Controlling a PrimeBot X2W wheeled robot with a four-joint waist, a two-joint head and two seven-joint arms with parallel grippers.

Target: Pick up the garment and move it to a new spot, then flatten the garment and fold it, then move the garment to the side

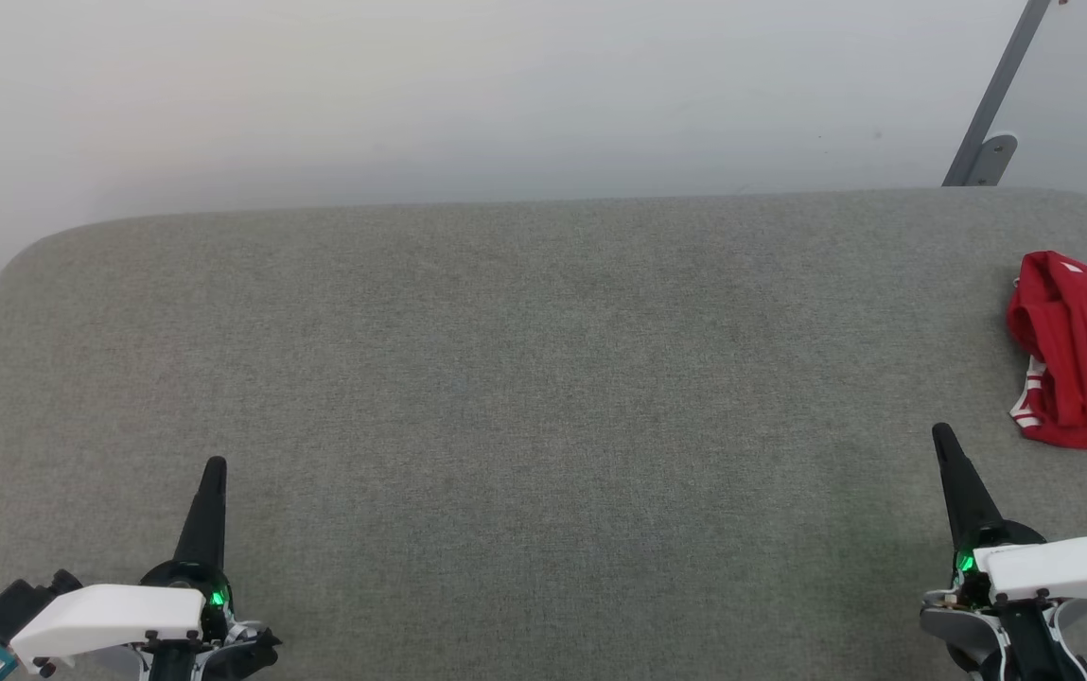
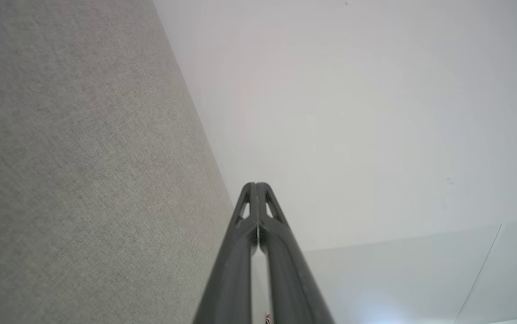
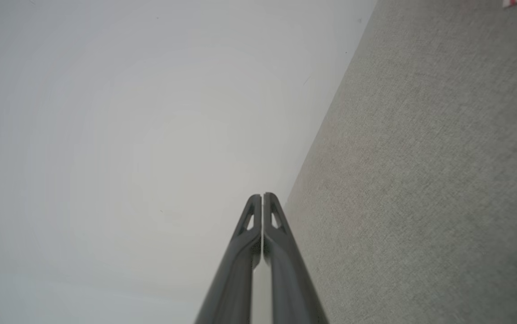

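The garment (image 1: pixel 1082 355) lies folded at the table's right side: red cloth with white striped trim at its lower left, cut off by the head view's right edge. A red-and-white scrap of it (image 3: pixel 512 3) peeks into the top right corner of the right wrist view. My right gripper (image 1: pixel 940 432) is shut and empty, its tip a short way left of and below the garment, not touching it. My left gripper (image 1: pixel 215 463) hovers at the lower left, shut and empty too. Both wrist views show fingers pressed together: left (image 2: pixel 256 184), right (image 3: pixel 262 195).
A grey fabric-covered table (image 1: pixel 524 378) with rounded far corners spans the head view, and a pale wall rises behind it. A grey metal bracket (image 1: pixel 988 151) slants up at the back right, beyond the table's far edge.
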